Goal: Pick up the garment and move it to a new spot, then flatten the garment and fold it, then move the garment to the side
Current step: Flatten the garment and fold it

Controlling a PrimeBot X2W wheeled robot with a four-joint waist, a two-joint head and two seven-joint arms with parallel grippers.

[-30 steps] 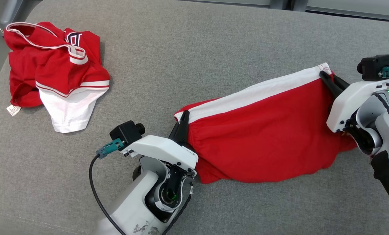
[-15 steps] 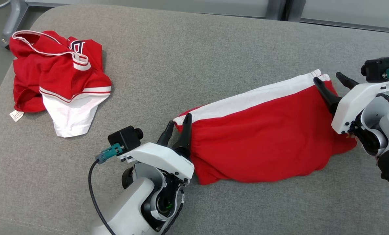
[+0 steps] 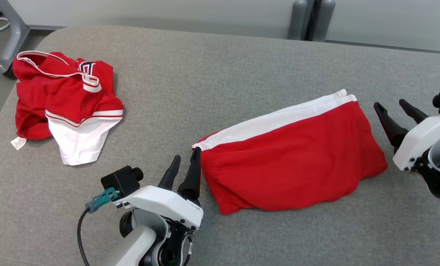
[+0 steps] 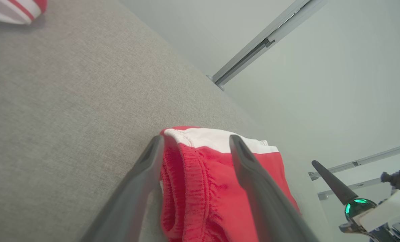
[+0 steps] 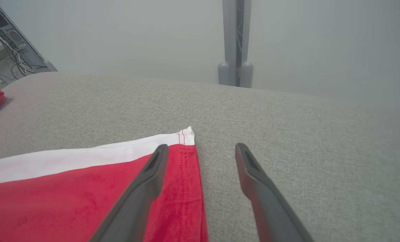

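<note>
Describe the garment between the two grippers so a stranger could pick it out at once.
On the grey cushioned surface, look right of centre, between the open left gripper and right gripper. There lie the red shorts, flat, with a white band along their far edge. The other garment, a red-and-white jersey at far left, is crumpled.

Your head camera looks steeply down on the grey cushion (image 3: pixel 220 66), garment (image 3: pixel 286 166) at 4 o'clock from centre. Your left wrist camera sits low and close at its waistband end, facing along it, the right gripper (image 3: pixel 389 104) at 4 o'clock. Your right wrist camera hangs near the opposite corner, facing the far wall (image 5: pixel 119 33). All three share the garment.
</note>
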